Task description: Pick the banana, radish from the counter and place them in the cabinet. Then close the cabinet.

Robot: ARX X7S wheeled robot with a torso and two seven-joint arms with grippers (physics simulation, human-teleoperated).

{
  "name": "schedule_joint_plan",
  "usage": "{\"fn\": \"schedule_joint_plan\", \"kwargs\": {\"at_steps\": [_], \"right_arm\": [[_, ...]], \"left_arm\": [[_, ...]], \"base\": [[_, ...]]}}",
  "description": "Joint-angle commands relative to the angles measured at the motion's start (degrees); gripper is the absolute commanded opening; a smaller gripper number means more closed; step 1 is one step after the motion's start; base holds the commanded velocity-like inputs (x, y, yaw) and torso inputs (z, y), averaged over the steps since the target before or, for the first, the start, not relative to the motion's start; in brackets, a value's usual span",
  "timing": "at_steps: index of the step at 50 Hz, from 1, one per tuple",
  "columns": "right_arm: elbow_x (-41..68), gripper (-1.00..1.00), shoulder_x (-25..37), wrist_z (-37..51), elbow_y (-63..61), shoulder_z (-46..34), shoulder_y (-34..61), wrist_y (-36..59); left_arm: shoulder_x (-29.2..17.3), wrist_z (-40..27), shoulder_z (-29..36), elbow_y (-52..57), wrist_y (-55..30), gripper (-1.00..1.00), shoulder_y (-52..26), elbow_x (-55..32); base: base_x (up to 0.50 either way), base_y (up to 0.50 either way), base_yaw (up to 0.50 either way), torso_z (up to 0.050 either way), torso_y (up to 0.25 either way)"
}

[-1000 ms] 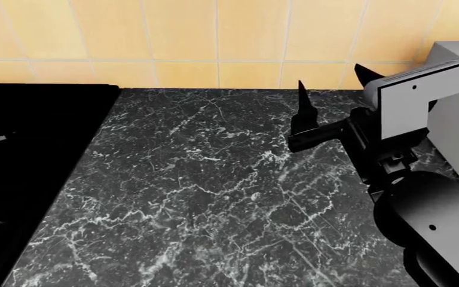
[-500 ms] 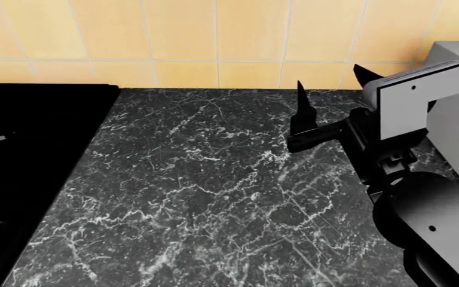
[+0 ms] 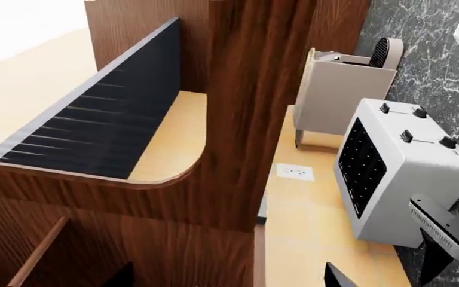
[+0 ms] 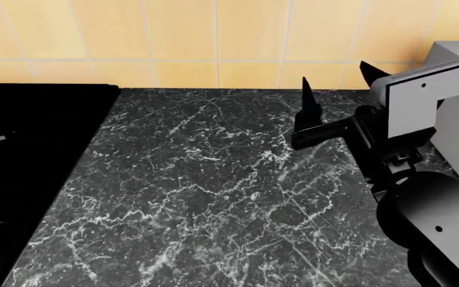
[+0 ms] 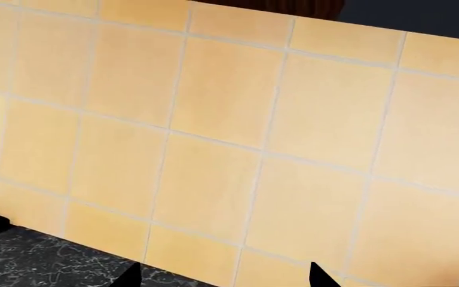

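Seemingly nothing stowed yet.
Right hand (image 4: 337,95), fingers spread and empty, hovers at two o'clock over the bare table (image 4: 198,197); banana and radish unseen, left hand's state unclear.

You face a wall of pale orange tiles (image 4: 181,36) with light grout lines, evenly lit. At your left sits a flat black stovetop (image 4: 30,155). From the left wrist you see dark wooden cabinetry (image 3: 245,107), a white socket plate (image 3: 295,172) on the tiles, and a white toaster (image 3: 393,173).
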Motion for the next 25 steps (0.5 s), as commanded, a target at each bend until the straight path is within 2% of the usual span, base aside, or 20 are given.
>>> {"fn": "schedule_joint_plan", "kwargs": {"at_steps": [1,16,25], "right_arm": [[0.3,1.00,-0.2,0.4,-0.3,1.1,-1.2,-0.2],[0.7,1.00,0.2,1.1,-0.5,1.8,-1.0,0.4],[0.9,1.00,0.4,1.6,-0.6,2.2,-1.2,0.5]], "left_arm": [[-5.3,0.1,4.6,7.3,-6.0,1.00,4.4,-7.3],[-13.4,0.0,9.9,14.5,-6.2,1.00,11.1,-16.3],[-18.7,-0.9,17.0,16.1,-8.1,1.00,14.0,-16.2]], "base": [[0.00,0.00,0.00,0.000,0.000],[0.00,0.00,0.00,0.000,-0.003],[0.00,0.00,0.00,0.000,-0.001]]}}
